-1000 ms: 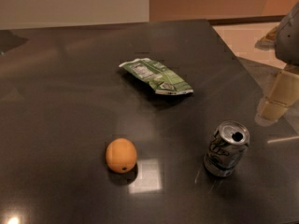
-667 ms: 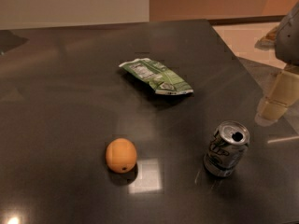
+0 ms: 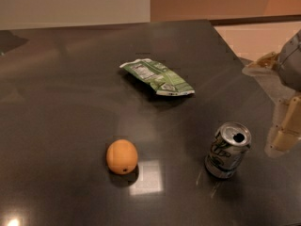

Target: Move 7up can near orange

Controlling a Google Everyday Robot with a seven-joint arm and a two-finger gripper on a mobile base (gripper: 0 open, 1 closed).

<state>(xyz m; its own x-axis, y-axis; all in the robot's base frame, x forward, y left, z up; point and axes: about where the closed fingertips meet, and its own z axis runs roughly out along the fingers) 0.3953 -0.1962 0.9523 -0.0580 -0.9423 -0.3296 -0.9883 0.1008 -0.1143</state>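
Observation:
The 7up can (image 3: 228,150) stands upright on the dark table at the front right, its silver top open. The orange (image 3: 122,156) lies to its left, about a can's height and a half away. My gripper (image 3: 285,136) hangs at the right edge of the view, just right of the can and apart from it. It is partly cut off by the frame and holds nothing that I can see.
A flat green-and-white snack packet (image 3: 157,76) lies in the middle of the table (image 3: 70,79), behind the can and orange. The table's right edge (image 3: 240,60) runs diagonally past the gripper, with light floor beyond it.
My gripper has dropped a little lower at the right edge, closer to the can's level. The can, orange and packet have not moved.

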